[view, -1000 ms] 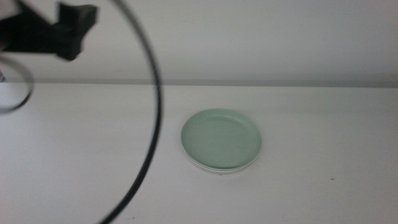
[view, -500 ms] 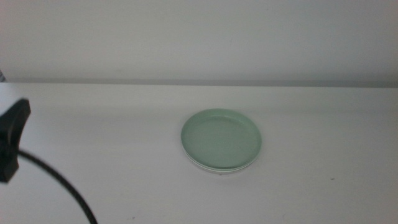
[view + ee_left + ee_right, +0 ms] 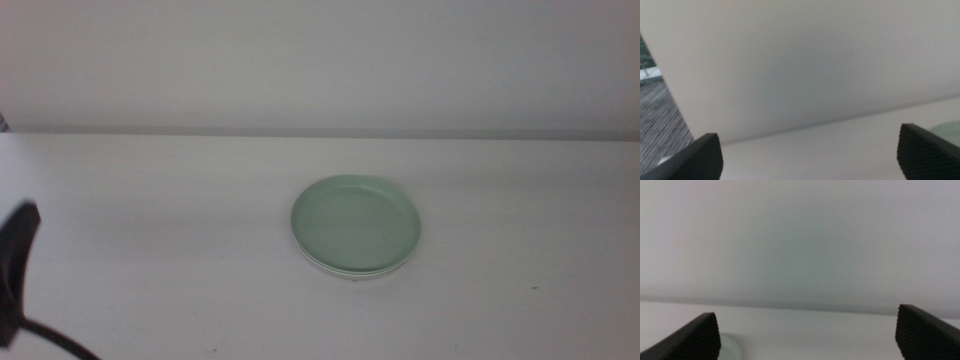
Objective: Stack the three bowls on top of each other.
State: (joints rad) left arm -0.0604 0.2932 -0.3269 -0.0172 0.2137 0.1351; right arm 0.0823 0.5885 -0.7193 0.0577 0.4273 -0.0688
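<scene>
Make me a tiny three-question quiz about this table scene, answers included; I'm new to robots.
1. True or false: a gripper is clamped on the mint green bowl.
2. What shows under that bowl? A) a red cup B) a pale rim of another bowl C) bare table only
3. Fill in: both the left gripper and the right gripper have their jaws ____.

Key: 1 false, nothing touches it. 2 B. 3 open, each empty; the left arm shows at the middle view's lower left edge, the right arm is outside that view.

The pale mint green bowl (image 3: 356, 222) tops a stack on the white table (image 3: 150, 220), white bowl (image 3: 345, 268) edge beneath.
</scene>
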